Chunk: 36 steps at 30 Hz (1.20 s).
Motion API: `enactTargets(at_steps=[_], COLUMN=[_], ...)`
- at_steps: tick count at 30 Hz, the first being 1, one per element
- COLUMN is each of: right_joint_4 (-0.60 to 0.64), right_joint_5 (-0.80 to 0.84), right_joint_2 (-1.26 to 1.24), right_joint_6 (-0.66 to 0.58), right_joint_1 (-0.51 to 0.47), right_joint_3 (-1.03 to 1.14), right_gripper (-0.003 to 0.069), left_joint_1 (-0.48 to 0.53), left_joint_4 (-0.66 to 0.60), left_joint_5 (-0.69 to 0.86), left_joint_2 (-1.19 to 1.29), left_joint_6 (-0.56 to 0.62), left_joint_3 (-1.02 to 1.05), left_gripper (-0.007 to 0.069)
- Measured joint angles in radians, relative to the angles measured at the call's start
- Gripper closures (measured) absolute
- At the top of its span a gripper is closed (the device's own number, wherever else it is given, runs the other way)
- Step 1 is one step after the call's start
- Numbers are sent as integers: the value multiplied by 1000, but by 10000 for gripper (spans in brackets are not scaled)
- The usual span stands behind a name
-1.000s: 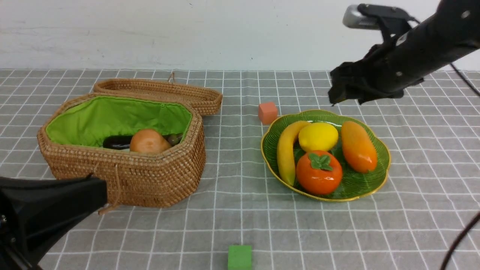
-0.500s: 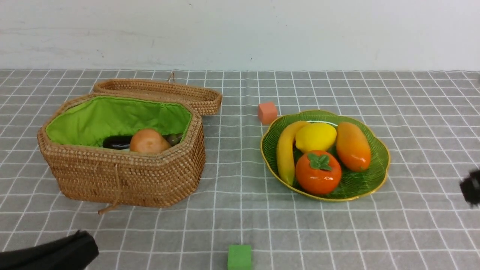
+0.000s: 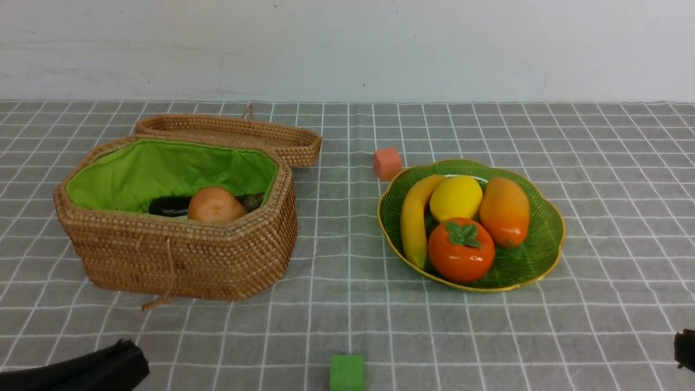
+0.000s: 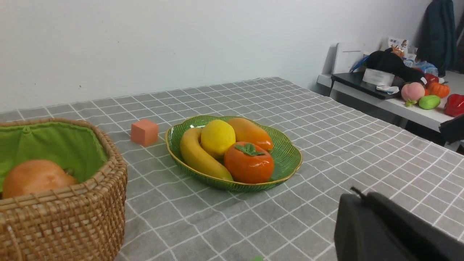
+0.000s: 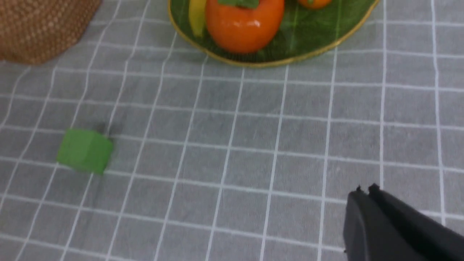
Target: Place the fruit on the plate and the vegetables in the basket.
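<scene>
Grey checked bench (image 3: 347,315) under a white wall. On the plate (image 3: 535,255): banana (image 3: 414,220), lemon (image 3: 456,198), persimmon (image 3: 461,250), mango (image 3: 505,212). In the basket (image 3: 179,260): eggplant (image 3: 169,206), potato (image 3: 215,205); radish unseen, probably hidden. Both jaws clenched, empty, parked at the near edge. Apparently finished.

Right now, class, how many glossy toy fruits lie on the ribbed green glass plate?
4, all on the gold-rimmed green plate: yellow banana on its left side, yellow lemon at the back, orange-yellow mango on the right, orange persimmon in front. None looks hidden.
</scene>
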Motion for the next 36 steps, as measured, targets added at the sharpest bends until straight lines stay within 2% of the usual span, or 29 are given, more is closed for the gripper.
enactTargets(at_steps=[3,7,12,13,17,19,23,36], right_joint_4=[0,1,-147,-201,-213,-209,-201,-201], right_joint_5=[-66,-71,-186,-268,-386,-382,-248,-241], right_joint_2=[0,0,-57,-125,-350,-466,-633,-651], right_joint_6=[5,6,-8,-10,-10,-10,-11,-20], right_joint_1=[0,2,11,-16,-106,-146,-191,-198], right_joint_3=[57,90,156,223,409,492,525,523], right_gripper=[659,656,657,663,673,673,673,673], left_joint_1=[0,0,0,0,0,0,0,0], left_joint_4=[0,0,0,0,0,1,1,1], left_joint_5=[20,46,71,81,92,97,102,109], left_joint_2=[0,0,-1,-3,-4,-5,-5,-5], left_joint_6=[0,0,0,0,0,0,-1,-1], left_joint_3=[0,0,0,0,0,0,0,0], left_gripper=[617,613,607,606,606,606,606,596])
